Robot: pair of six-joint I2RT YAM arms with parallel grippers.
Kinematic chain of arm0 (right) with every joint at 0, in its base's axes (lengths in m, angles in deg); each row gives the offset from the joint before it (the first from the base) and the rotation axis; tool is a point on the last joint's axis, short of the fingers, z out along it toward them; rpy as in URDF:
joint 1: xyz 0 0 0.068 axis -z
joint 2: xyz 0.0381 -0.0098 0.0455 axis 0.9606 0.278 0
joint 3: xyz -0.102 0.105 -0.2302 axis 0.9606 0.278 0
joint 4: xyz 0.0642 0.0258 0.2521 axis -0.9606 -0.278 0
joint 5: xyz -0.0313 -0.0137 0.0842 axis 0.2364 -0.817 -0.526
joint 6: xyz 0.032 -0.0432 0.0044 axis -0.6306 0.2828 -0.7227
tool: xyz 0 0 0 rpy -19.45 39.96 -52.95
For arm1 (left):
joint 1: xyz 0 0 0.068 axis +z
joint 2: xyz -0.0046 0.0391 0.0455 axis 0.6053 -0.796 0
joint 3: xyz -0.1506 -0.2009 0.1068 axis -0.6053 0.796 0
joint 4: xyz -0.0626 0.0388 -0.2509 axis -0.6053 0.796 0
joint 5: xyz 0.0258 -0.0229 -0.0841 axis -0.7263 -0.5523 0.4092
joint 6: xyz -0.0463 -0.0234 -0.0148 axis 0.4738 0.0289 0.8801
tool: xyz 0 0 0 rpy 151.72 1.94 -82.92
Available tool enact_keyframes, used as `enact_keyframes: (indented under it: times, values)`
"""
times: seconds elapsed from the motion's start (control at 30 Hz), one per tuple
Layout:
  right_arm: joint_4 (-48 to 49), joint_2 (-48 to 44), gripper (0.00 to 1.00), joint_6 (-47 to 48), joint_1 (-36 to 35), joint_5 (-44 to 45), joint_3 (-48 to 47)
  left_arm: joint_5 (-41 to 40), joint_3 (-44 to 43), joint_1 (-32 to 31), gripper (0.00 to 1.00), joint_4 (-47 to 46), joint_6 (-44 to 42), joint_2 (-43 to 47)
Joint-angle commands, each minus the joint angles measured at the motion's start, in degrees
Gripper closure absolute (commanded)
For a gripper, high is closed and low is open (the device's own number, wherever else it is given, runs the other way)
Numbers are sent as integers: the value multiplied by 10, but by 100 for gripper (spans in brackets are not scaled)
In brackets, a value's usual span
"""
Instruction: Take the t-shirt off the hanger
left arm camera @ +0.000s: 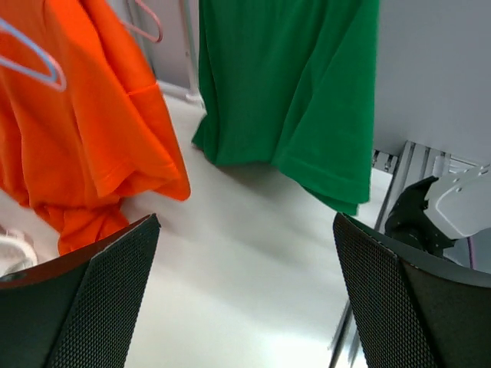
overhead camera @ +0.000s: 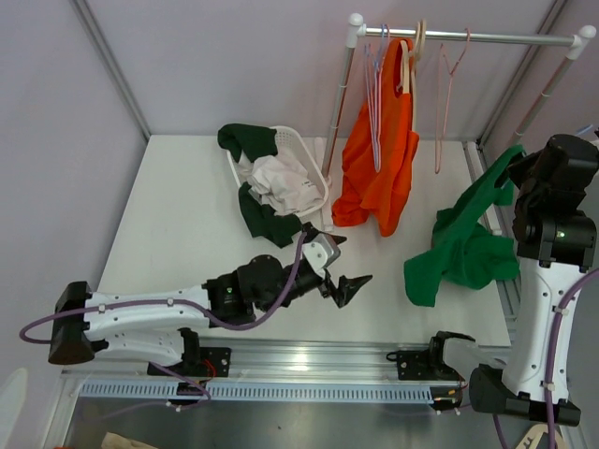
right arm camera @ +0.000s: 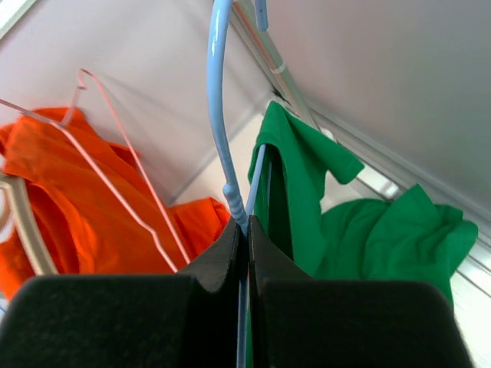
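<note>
From above, we see the left end effector [overhead camera: 351, 260] spread wide over the table [overhead camera: 168, 224], holding nothing. The green t-shirt [overhead camera: 463, 245] hangs from the raised right arm [overhead camera: 554, 201] at the table's right side. An orange t-shirt [overhead camera: 379, 164] hangs from the rail [overhead camera: 487, 37], beside a basket [overhead camera: 298, 150] of clothes.

In the left wrist view, both fingers [left arm camera: 92, 307] stand far apart, with the green t-shirt ahead of them.

In the right wrist view, the right end effector [right arm camera: 247, 230] is clamped on the blue hanger [right arm camera: 217, 115], and the green t-shirt is draped on that hanger.
</note>
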Motion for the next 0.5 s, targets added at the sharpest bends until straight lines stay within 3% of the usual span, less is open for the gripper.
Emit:
enact_keyframes:
  times: [0.0, 0.13, 0.47]
  values:
    - [-8, 0, 100, -30, -6, 13, 8, 9, 26, -20, 1, -175, -74, -11]
    - [-3, -15, 100, -27, -10, 0, 28, 33, 72, -57, 1, -318, -165, -42]
    - [-7, -41, 100, -6, -18, -14, 15, 72, -19, -57, 0, -335, -159, -180]
